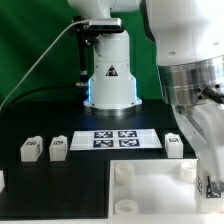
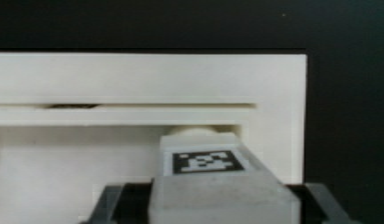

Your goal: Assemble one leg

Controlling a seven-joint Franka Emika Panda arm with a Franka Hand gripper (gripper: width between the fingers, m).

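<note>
My gripper [image 2: 210,205] holds the leg [image 2: 208,168] at the wrist view's lower centre, already standing in the tabletop's corner hole. I should keep it upright, turn it to screw it in, then let go.

black table [image 1: 60,185], legs [image 1: 30,150], marker board [image 1: 115,139], tabletop [image 1: 150,190]
</note>
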